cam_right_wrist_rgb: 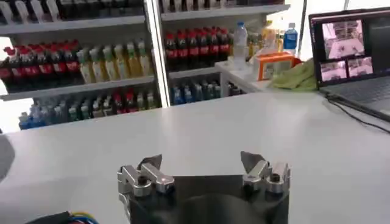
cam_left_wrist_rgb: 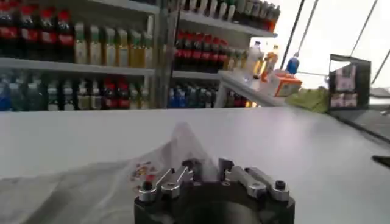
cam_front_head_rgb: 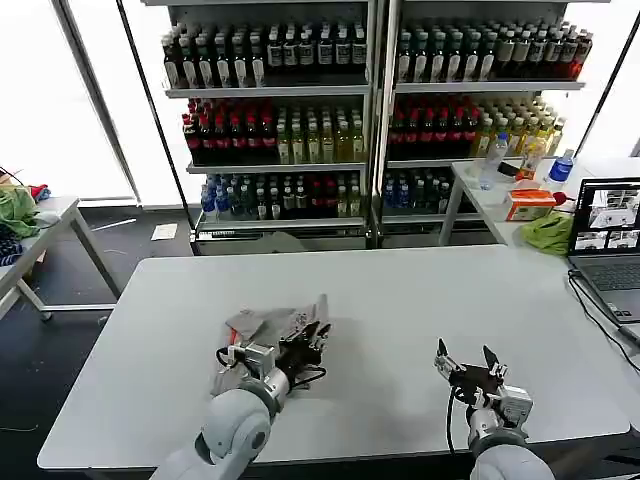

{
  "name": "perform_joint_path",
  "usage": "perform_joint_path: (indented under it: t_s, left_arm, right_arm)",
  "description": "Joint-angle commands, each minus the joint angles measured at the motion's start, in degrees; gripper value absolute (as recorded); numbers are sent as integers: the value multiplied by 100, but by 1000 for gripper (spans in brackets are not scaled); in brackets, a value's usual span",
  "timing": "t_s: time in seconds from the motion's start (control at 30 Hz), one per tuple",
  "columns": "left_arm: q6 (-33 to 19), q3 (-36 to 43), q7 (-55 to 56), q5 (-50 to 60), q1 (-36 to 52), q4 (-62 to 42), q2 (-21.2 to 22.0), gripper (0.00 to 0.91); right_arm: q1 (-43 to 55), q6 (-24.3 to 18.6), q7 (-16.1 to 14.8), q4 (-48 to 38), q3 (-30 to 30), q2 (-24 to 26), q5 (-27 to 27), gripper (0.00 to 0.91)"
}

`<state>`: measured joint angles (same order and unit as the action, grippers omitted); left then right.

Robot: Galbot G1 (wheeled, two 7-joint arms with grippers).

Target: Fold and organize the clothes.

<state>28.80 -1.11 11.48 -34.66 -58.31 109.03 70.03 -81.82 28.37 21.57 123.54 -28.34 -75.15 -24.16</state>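
A light grey T-shirt [cam_front_head_rgb: 262,325] lies bunched on the white table [cam_front_head_rgb: 400,290], left of centre. My left gripper [cam_front_head_rgb: 305,337] is shut on a fold of it at its right edge. In the left wrist view the T-shirt [cam_left_wrist_rgb: 91,189] rises in a peak between the nearly closed fingers of the left gripper [cam_left_wrist_rgb: 209,165], and its small multicoloured print [cam_left_wrist_rgb: 143,170] shows beside them. My right gripper [cam_front_head_rgb: 465,358] hovers low over bare table near the front right, apart from the shirt. In its own wrist view the right gripper [cam_right_wrist_rgb: 201,161] is open with nothing between the fingers.
A laptop [cam_front_head_rgb: 605,235] and its cable [cam_front_head_rgb: 600,310] sit at the table's right edge. A bright green cloth [cam_front_head_rgb: 548,232] and bottles lie on a side table behind it. Drink shelves [cam_front_head_rgb: 360,110] fill the back. Another table with cloths [cam_front_head_rgb: 15,215] stands at far left.
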Motion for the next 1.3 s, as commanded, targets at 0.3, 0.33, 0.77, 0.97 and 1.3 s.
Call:
perform_joint_path:
  t_s: [0.3,0.33,0.77,0.97,1.3]
  left_arm:
    - [-299,-516,195,-539,137,98,-364,907]
    - [-206,-666,318,-529,119,109,-485,907]
    - [214,-1711,876,-395,-451,522,-1069,907]
    - [275,-1927,903,-394,-652,652,-1117,907]
    - [285,-2186,908,-362,-961,686,-1042,907]
  right_arm:
    - [578,48,245,-288,388,36,-1522,907]
    - [722,125,295,-335,526,56,-1662,907]
    - [2434,485,932,-1059,1736,99,-3473,907]
    - [2941,497,1087,-1571,2276,330,-3994,907]
    - [2936,494,1158,-2018,2802,292,-3937,856]
